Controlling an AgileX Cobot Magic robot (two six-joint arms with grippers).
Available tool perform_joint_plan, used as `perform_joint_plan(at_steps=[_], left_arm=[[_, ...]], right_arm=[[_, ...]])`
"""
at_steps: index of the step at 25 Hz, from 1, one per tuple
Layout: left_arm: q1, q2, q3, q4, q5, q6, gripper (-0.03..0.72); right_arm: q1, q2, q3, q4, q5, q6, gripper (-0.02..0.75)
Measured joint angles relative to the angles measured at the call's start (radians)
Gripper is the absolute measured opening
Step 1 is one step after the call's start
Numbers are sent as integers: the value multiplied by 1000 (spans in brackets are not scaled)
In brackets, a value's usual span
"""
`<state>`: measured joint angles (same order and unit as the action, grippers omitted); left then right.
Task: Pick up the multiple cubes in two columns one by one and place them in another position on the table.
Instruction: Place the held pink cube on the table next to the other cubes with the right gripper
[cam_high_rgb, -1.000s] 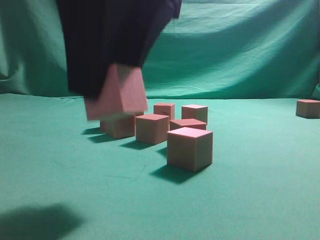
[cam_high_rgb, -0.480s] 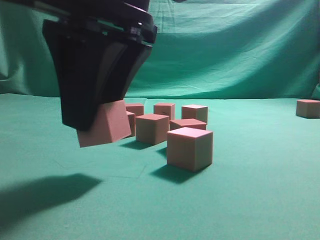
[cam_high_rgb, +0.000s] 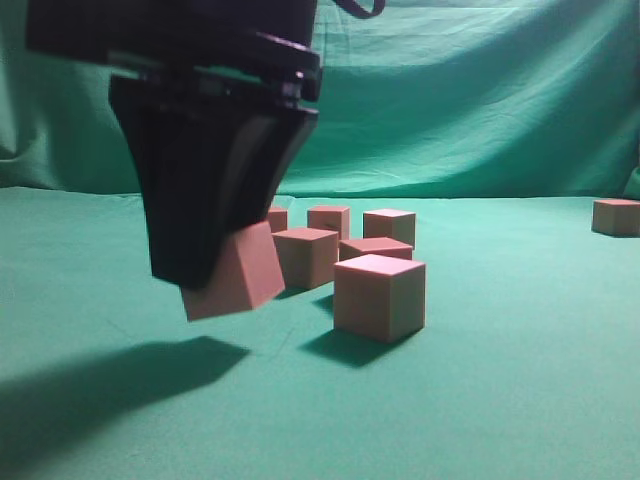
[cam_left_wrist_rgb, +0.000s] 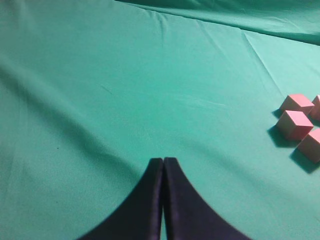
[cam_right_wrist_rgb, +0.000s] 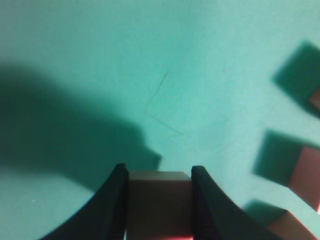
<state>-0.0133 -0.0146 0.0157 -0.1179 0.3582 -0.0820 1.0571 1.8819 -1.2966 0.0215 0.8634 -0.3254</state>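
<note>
My right gripper (cam_high_rgb: 215, 268) has reached across to the left of the exterior view and is shut on one pinkish cube (cam_high_rgb: 237, 276). The cube hangs tilted just above the green table (cam_high_rgb: 500, 390). In the right wrist view this held cube (cam_right_wrist_rgb: 160, 200) fills the gap between the two black fingers (cam_right_wrist_rgb: 112, 200), over bare cloth in shadow. Several other cubes stand grouped behind and right of it, the nearest (cam_high_rgb: 380, 297) in front. My left gripper (cam_left_wrist_rgb: 163, 161) is shut with nothing in it, over bare cloth, with four cubes (cam_left_wrist_rgb: 295, 124) off to its right.
A lone cube (cam_high_rgb: 615, 216) sits at the far right near the draped green backdrop (cam_high_rgb: 470, 110). The right gripper's shadow (cam_high_rgb: 110, 385) falls on the cloth at the front left. More cubes (cam_right_wrist_rgb: 306, 170) show at the right edge of the right wrist view.
My right gripper has come down and farther from the camera with the cube in it. The cube now hangs lower, close to the cloth. The cubes on the table have not moved.
</note>
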Motion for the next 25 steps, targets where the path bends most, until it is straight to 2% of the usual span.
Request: perform_joint_plan(at_steps=[25], left_arm=[[0, 0, 0, 0, 0, 0, 0]], right_arm=[[0, 51, -5, -24, 7, 0, 255]])
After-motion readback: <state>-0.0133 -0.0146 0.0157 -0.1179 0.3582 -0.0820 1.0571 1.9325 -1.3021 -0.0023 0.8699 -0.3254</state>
